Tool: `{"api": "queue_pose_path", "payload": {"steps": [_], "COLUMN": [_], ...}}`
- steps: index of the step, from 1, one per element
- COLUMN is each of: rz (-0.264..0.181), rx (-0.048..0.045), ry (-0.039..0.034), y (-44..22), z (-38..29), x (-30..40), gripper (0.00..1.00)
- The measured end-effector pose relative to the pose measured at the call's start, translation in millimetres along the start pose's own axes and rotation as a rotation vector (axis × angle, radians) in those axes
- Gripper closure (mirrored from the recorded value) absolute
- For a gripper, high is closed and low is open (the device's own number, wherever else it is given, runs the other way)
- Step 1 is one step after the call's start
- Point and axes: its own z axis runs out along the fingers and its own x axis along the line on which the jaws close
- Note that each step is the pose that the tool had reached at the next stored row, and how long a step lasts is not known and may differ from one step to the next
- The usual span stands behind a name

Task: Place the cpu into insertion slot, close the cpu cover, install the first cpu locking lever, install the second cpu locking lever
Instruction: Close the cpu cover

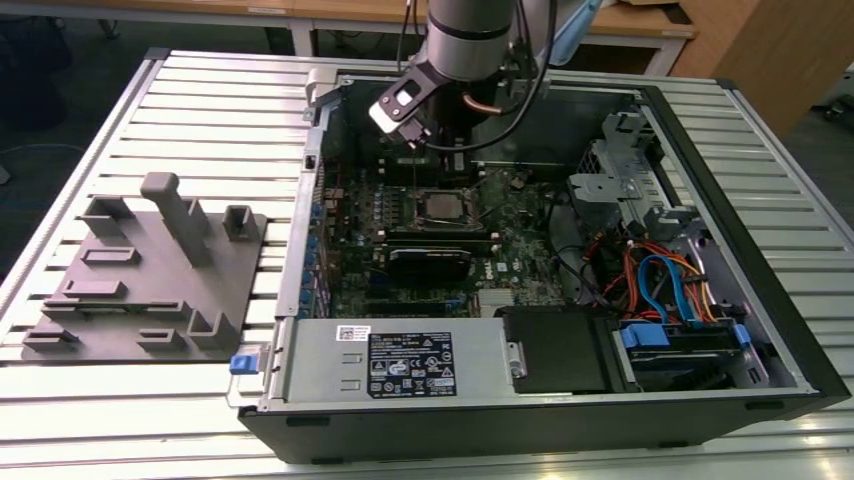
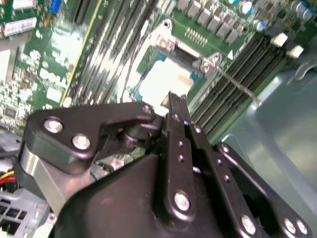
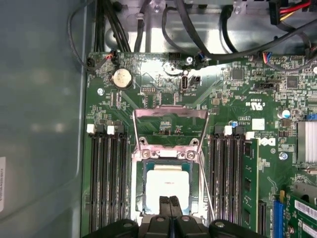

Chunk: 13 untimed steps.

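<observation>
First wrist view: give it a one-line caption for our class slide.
Shut fingers over the cpu lying in the slot, cover open.

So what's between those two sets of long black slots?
The socket, with the cpu lying in it, sits between the slots, as the first wrist view shows. The hand is at the cpu's edge.

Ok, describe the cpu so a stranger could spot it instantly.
Inside the open computer case, find the green motherboard. Between its two banks of long black memory slots lies the insertion slot; the cpu is the pale, shiny square seated in it.
</observation>
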Motion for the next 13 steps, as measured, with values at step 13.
{"api": "queue_pose_path", "payload": {"steps": [13], "rz": [0.0], "rx": [0.0], "ry": [-0.0001], "y": [0.1], "z": [-7.1], "x": [0.2], "gripper": [0.9]}}
